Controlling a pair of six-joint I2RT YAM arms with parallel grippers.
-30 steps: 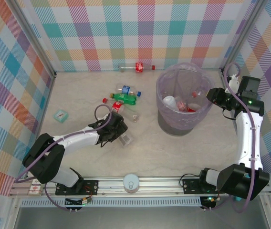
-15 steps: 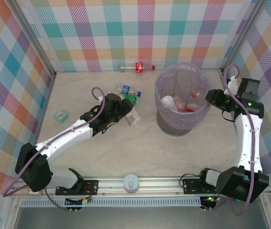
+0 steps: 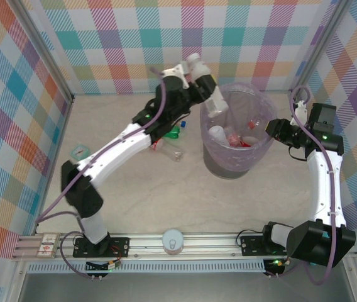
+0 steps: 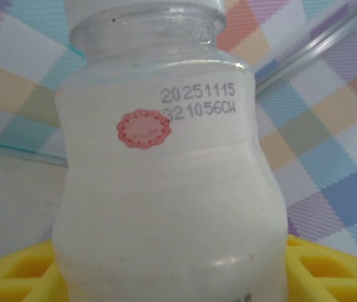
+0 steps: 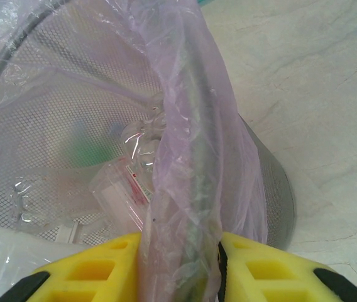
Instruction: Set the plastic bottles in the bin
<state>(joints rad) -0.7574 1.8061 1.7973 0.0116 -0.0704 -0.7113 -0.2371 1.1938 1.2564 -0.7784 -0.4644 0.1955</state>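
My left gripper (image 3: 207, 87) is raised over the far left rim of the bin (image 3: 226, 165) and shut on a small milky-white bottle (image 3: 216, 102). In the left wrist view that bottle (image 4: 166, 189) stands between my yellow fingertips (image 4: 15, 274), with a printed date and a red seal on it. The bin is a grey mesh bucket lined with a lavender bag, and several bottles (image 3: 234, 137) lie inside. My right gripper (image 5: 178, 251) is part open around the bin's right rim (image 5: 194, 157). A green bottle (image 3: 171, 132) and a red-labelled one (image 3: 156, 146) lie on the table.
A small clear bottle (image 3: 177, 153) lies near the red-labelled one. A teal square packet (image 3: 79, 151) sits at the left. A white round object (image 3: 173, 240) rests on the front rail. Checked walls enclose the table on three sides.
My left arm has lifted the white bottle off the table and swung it up and right to the bin's rim. The right gripper has stayed on the bin's rim.
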